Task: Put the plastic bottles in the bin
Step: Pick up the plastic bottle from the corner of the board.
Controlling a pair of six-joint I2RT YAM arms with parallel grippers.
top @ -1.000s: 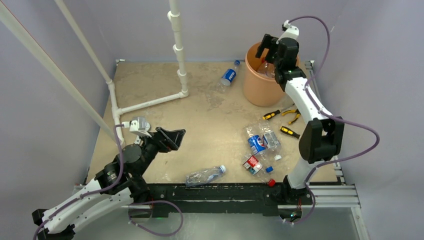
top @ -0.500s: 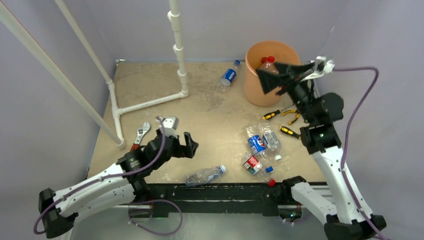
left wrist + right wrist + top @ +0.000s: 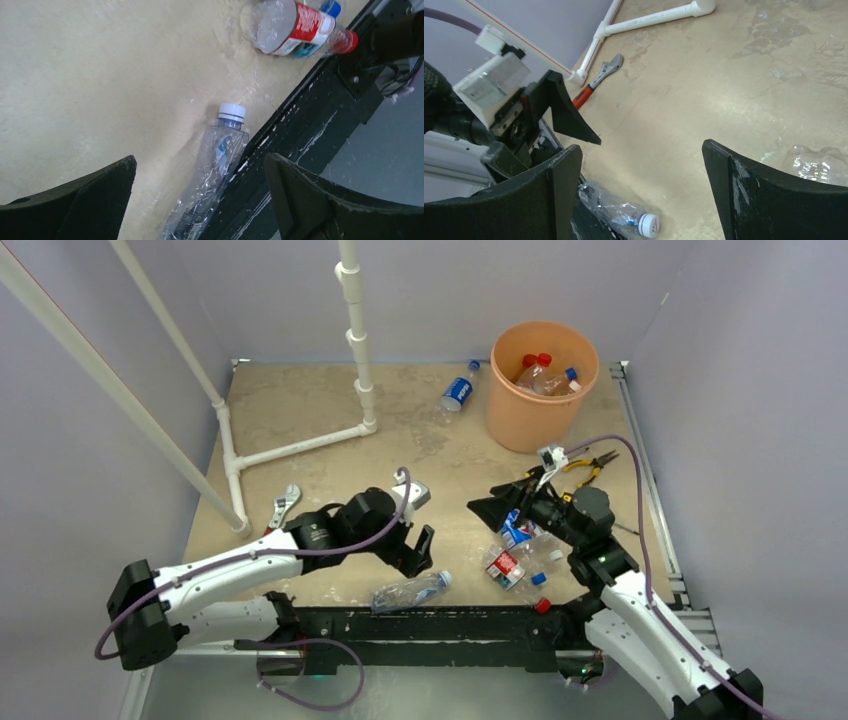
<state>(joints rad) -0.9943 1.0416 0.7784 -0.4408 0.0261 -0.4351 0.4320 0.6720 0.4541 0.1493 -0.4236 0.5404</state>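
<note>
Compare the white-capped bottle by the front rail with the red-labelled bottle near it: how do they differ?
The white-capped bottle looks crumpled and shows no bright label; the red-labelled bottle has a rounder body with a red and white label. Their caps differ, white against red. In the wrist view, the white-capped bottle lies between the fingers of the open left gripper, the red-labelled bottle outside them. Both are clear plastic, lying on their sides on the table.

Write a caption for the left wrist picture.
Open left fingers hover over a crushed white-capped bottle beside the black rail.
</note>
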